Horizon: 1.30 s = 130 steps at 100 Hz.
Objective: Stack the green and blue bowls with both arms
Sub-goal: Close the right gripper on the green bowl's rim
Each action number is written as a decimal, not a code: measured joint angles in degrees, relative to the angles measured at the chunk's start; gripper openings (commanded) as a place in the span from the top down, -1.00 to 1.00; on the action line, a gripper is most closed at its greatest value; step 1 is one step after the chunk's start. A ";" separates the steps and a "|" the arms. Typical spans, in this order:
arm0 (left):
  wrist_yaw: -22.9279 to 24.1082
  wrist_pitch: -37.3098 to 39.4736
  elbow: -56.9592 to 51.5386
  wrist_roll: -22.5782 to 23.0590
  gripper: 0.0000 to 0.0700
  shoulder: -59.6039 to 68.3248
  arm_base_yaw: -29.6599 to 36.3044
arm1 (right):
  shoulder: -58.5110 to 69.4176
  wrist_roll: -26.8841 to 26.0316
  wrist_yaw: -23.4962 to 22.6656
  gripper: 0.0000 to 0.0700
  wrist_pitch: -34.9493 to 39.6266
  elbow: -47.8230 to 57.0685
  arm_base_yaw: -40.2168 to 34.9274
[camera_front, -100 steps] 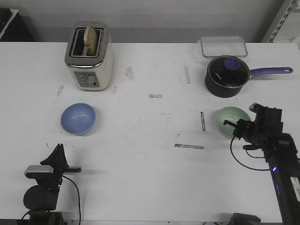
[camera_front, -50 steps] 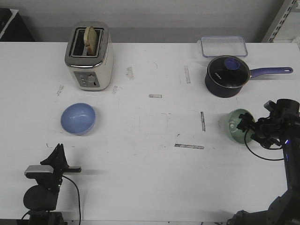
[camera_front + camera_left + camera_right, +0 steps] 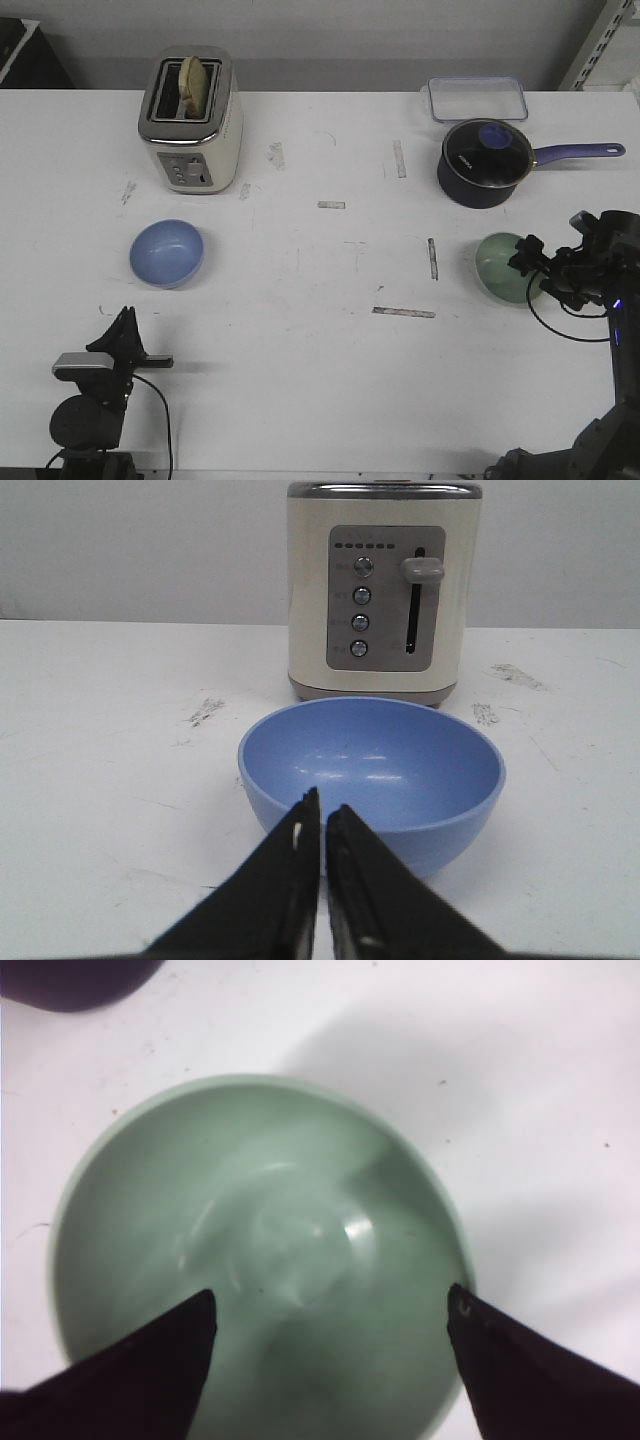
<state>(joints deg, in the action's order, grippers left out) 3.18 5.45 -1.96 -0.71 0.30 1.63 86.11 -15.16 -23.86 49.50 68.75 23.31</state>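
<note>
The pale green bowl (image 3: 503, 265) sits on the white table at the right, in front of the saucepan. My right gripper (image 3: 531, 271) reaches it from the right and is open. In the right wrist view its jaws (image 3: 330, 1305) stand wide apart over the green bowl (image 3: 260, 1230), and nothing is gripped. The light blue bowl (image 3: 166, 252) sits at the left, in front of the toaster. My left gripper (image 3: 124, 322) is low at the near left, shut and empty. In the left wrist view its tips (image 3: 321, 807) point at the blue bowl (image 3: 400, 765) without touching it.
A cream toaster (image 3: 191, 122) with toast stands at the back left. A dark blue lidded saucepan (image 3: 485, 160) stands just behind the green bowl, its handle pointing right. A clear lidded container (image 3: 477, 98) lies behind it. Tape strips mark the table's middle.
My right arm has swung to the right and turned, so its open gripper now comes at the green bowl from the right. The green bowl has shifted slightly. The left arm has not moved.
</note>
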 measured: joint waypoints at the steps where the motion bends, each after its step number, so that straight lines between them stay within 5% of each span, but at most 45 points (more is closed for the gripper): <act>1: 0.00 0.00 0.00 0.02 0.99 0.00 0.00 | 0.00 -0.02 -0.09 -0.44 -0.04 0.00 0.02; 55: 0.00 0.00 0.00 0.00 0.99 0.00 0.00 | -5.53 -0.02 -0.11 -0.44 -1.38 0.00 1.62; 82: 0.00 0.00 0.00 0.02 0.99 0.00 -0.02 | -5.51 1.70 7.65 -0.44 0.70 0.00 1.92; 130: 0.00 0.00 0.00 0.00 0.99 0.00 0.00 | -3.54 2.71 7.76 -0.38 -6.01 -6.49 -1.55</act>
<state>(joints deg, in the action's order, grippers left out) 3.18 5.45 -1.96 -0.71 0.30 1.63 82.56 -12.45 -16.10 43.48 62.26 21.76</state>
